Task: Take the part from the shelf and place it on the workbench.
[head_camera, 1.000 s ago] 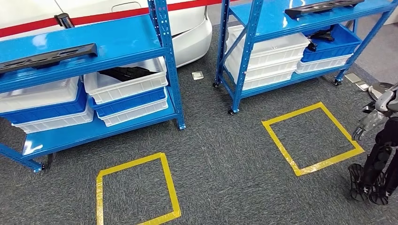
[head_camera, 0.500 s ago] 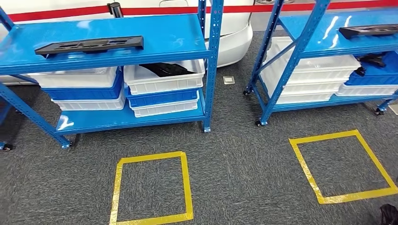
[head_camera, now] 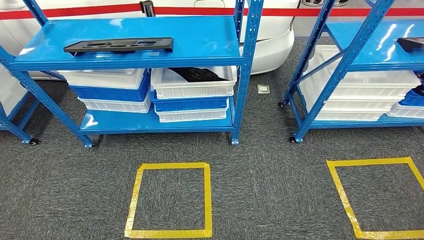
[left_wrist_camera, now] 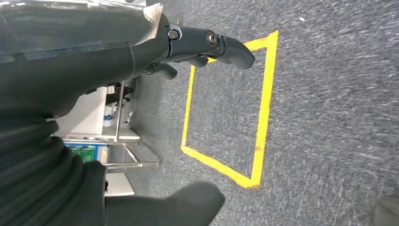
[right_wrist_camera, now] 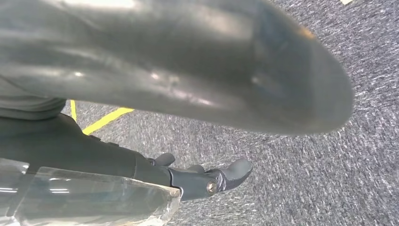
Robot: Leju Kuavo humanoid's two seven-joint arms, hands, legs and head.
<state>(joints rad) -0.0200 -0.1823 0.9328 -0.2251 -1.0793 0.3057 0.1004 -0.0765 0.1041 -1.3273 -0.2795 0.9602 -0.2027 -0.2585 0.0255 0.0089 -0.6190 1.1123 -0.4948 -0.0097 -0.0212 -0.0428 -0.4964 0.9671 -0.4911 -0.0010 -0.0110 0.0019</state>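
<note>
Left hand [left_wrist_camera: 141, 117]: holds nothing; thumb and darker fingers [left_wrist_camera: 226, 47] are spread well apart above grey carpet [left_wrist_camera: 329, 117]. A yellow tape square [left_wrist_camera: 261, 113] lies on the carpet beneath the hand.

Right hand [right_wrist_camera: 141, 117]: holds nothing; the thumb extends large across the wrist view and the dark fingers [right_wrist_camera: 226, 176] are extended away from it, over bare carpet. A short run of yellow tape [right_wrist_camera: 101, 121] shows near the wrist.

Head view: a second taped square [head_camera: 170, 200] is marked on the carpet directly before the left blue shelf unit [head_camera: 135, 62], with a band of open carpet between the tape's far edge and the unit's front posts. Another taped square [head_camera: 380, 197] lies to the right, before the right shelf unit [head_camera: 350, 60]. An open aisle of carpet separates the two units; a small floor plate [head_camera: 263, 89] sits in it.

The part [head_camera: 119, 45], a long flat black piece, lies on the top deck of the left unit, toward the left and parallel to the front edge, set a little back from it. To its right the deck is bare. Below it, stacked white and blue bins [head_camera: 192, 95] fill the lower deck, one holding dark parts. A similar black piece [head_camera: 411, 44] rests on the right unit's top deck at the frame edge.
</note>
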